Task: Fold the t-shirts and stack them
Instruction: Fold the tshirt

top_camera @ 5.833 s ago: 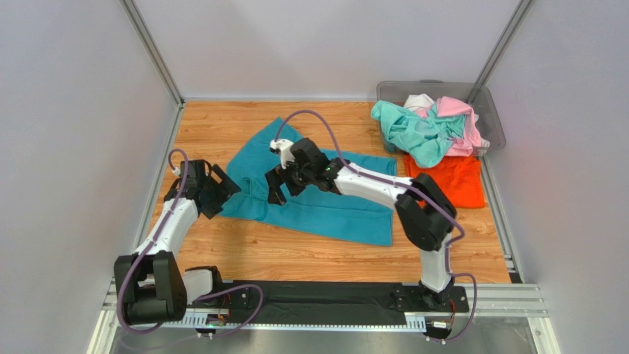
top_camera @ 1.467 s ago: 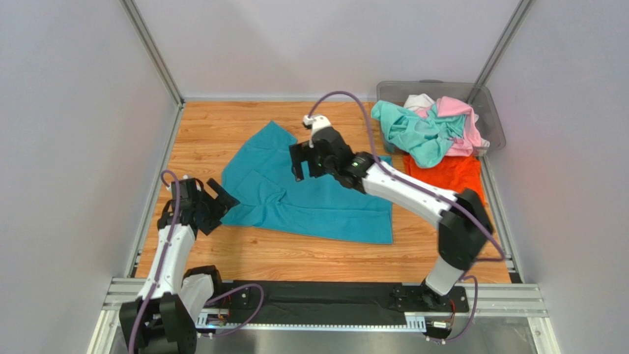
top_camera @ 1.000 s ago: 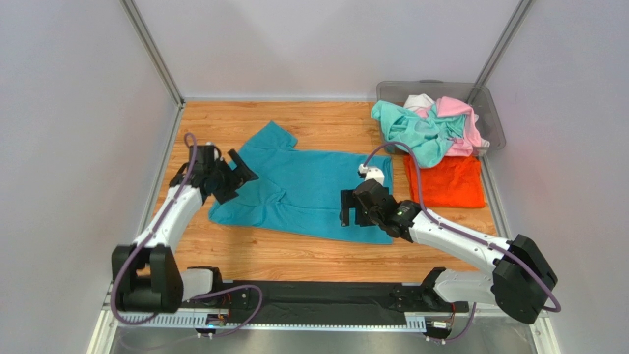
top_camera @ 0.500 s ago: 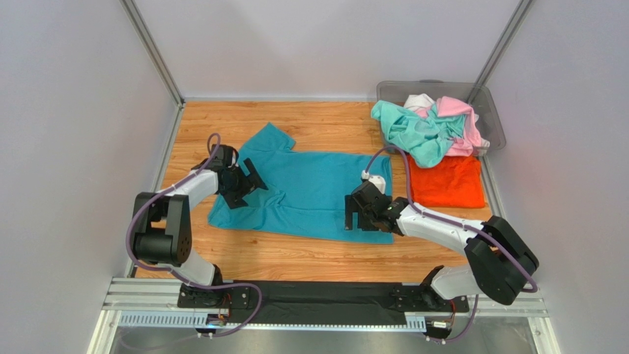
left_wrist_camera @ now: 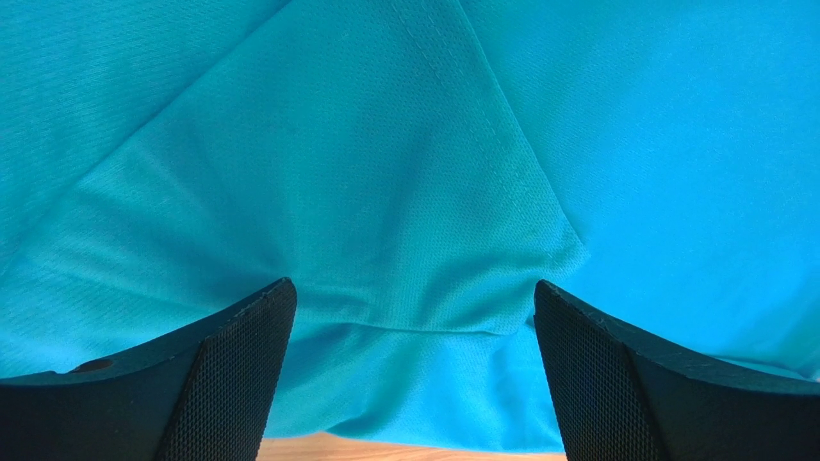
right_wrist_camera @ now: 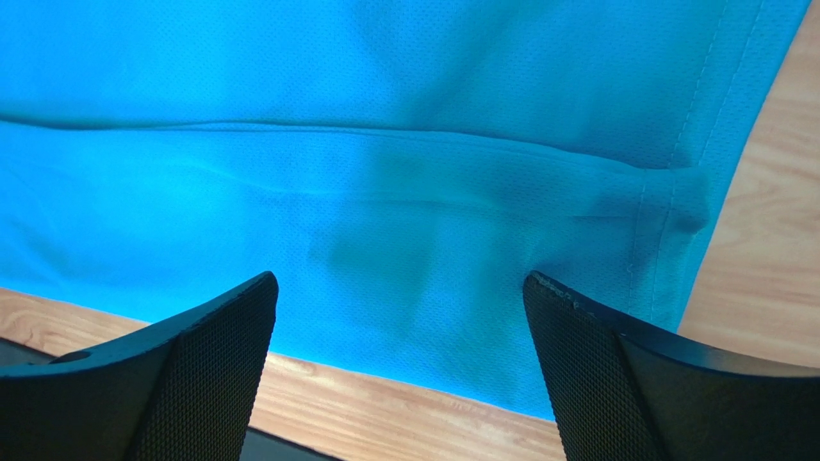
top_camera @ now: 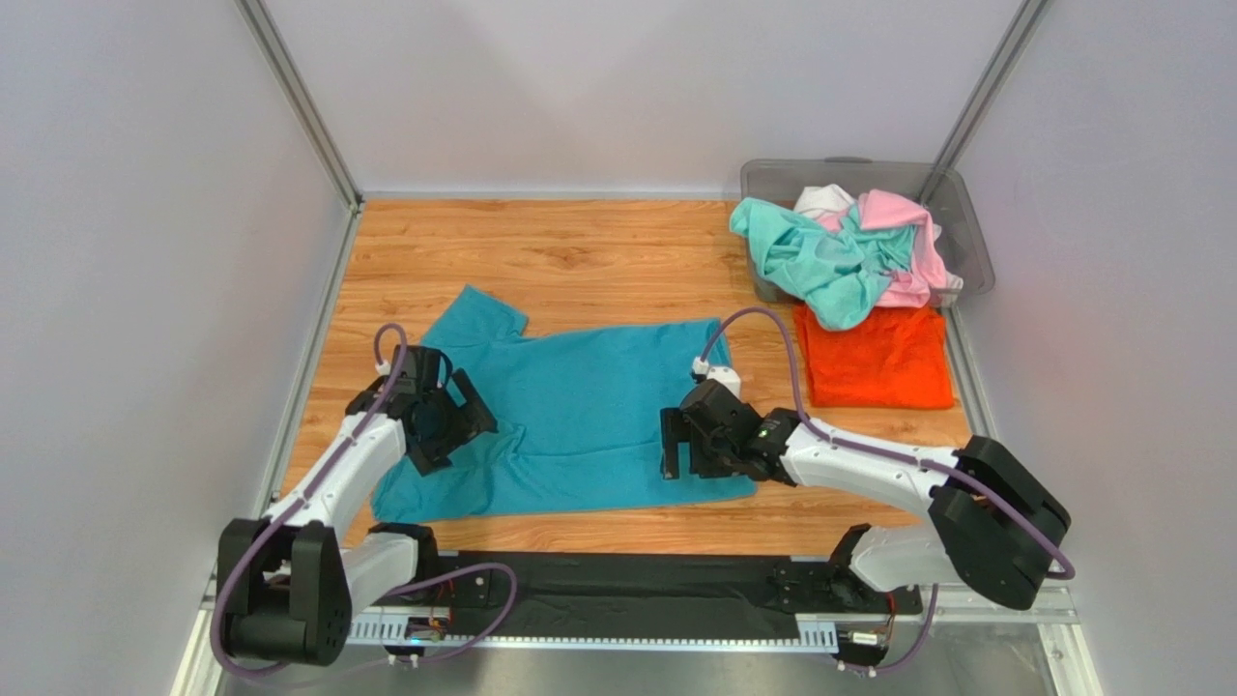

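On the counter (top_camera: 581,239), seen from above, I count five t-shirts, one per colour, one bin and my two hands. The teal-blue t-shirt (top_camera: 588,421) lies spread flat near the front edge. Its long axis runs left to right, with the sleeves at the left and the hem at the right. The orange t-shirt (top_camera: 876,358) lies flat just in front of the grey bin (top_camera: 970,232). The mint-green t-shirt (top_camera: 813,261), pink t-shirt (top_camera: 908,232) and white t-shirt (top_camera: 823,197) are heaped in the bin. My left hand (top_camera: 462,421) sits at the sleeve end and my right hand (top_camera: 680,453) at the hem end.

The left wrist camera adds a slanting stitched seam. The fingers (left_wrist_camera: 231,375) stand wide apart over rumpled cloth and clamp nothing.

The right wrist camera adds the stitched hem edge and a long crease. The fingers (right_wrist_camera: 616,375) are equally wide apart, with bare wood beyond.
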Tool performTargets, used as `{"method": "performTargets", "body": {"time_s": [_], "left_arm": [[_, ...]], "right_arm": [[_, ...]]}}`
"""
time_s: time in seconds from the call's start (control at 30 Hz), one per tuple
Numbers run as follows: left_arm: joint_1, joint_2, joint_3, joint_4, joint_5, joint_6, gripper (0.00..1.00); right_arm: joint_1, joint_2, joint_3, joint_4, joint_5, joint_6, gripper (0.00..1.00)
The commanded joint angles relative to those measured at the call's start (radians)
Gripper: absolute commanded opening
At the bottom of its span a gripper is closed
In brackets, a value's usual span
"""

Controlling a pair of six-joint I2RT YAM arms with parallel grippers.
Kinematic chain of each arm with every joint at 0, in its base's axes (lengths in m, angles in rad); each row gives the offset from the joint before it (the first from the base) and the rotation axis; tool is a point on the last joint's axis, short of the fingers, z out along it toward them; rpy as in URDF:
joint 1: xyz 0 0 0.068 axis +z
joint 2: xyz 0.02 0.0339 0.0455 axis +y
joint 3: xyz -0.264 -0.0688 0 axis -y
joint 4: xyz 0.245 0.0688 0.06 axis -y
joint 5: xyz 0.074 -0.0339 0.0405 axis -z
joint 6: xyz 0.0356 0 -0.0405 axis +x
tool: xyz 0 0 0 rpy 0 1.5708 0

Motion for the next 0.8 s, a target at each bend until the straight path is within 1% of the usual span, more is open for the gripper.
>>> {"method": "performTargets", "body": {"time_s": [0.0, 0.1, 0.13, 0.17, 0.23, 0.33, 0.43, 0.47, 0.5, 0.53, 0.57, 0.6, 0.63, 0.67, 0.7, 0.73, 0.77], "left_arm": [[-0.002, -0.077, 0.061, -0.092, -0.082, -0.012, 1.00], [-0.002, -0.093, 0.143, -0.144, -0.098, -0.014, 1.00], [-0.002, -0.093, 0.161, -0.155, -0.099, -0.011, 1.00], [-0.002, -0.083, 0.181, -0.158, -0.111, -0.015, 1.00], [-0.002, -0.067, 0.256, -0.167, -0.119, -0.012, 1.00], [-0.002, 0.007, 0.371, -0.169, -0.136, -0.002, 1.00], [-0.002, 0.131, 0.508, -0.171, -0.148, 0.011, 1.00], [-0.002, 0.213, 0.587, -0.172, -0.180, 0.014, 1.00], [-0.002, 0.258, 0.633, -0.175, -0.191, 0.020, 1.00], [-0.002, 0.359, 0.687, -0.206, -0.196, 0.043, 1.00], [-0.002, 0.412, 0.795, -0.220, -0.210, 0.057, 1.00], [-0.002, 0.468, 0.854, -0.236, -0.217, 0.069, 1.00], [-0.002, 0.574, 0.916, -0.273, -0.225, 0.096, 1.00], [-0.002, 0.629, 1.039, -0.289, -0.257, 0.110, 1.00], [0.000, 0.685, 1.104, -0.310, -0.279, 0.124, 1.00], [0.000, 0.795, 1.173, -0.359, -0.327, 0.149, 1.00], [0.000, 0.850, 1.312, -0.391, -0.349, 0.159, 0.99]], "right_arm": [[0.008, -0.060, 0.021, -0.063, 0.013, 0.020, 1.00], [0.010, -0.095, 0.125, -0.195, 0.095, 0.007, 1.00], [0.010, -0.105, 0.174, -0.266, 0.140, 0.009, 1.00], [0.010, -0.114, 0.194, -0.293, 0.161, 0.007, 1.00], [0.008, -0.157, 0.215, -0.319, 0.197, 0.009, 1.00], [0.002, -0.207, 0.223, -0.319, 0.240, 0.010, 1.00], [-0.025, -0.244, 0.200, -0.322, 0.296, 0.030, 1.00], [-0.036, -0.258, 0.188, -0.321, 0.324, 0.032, 1.00], [-0.048, -0.263, 0.185, -0.318, 0.329, 0.024, 1.00], [-0.071, -0.267, 0.182, -0.318, 0.326, 0.006, 1.00], [-0.082, -0.272, 0.174, -0.316, 0.326, -0.002, 1.00], [-0.090, -0.275, 0.170, -0.316, 0.324, -0.007, 1.00], [-0.105, -0.280, 0.160, -0.312, 0.314, -0.013, 1.00], [-0.110, -0.293, 0.150, -0.306, 0.307, -0.033, 1.00], [-0.113, -0.301, 0.128, -0.290, 0.303, -0.036, 1.00], [-0.121, -0.313, 0.116, -0.283, 0.292, -0.045, 1.00], [-0.122, -0.321, 0.107, -0.280, 0.287, -0.059, 1.00]]}}
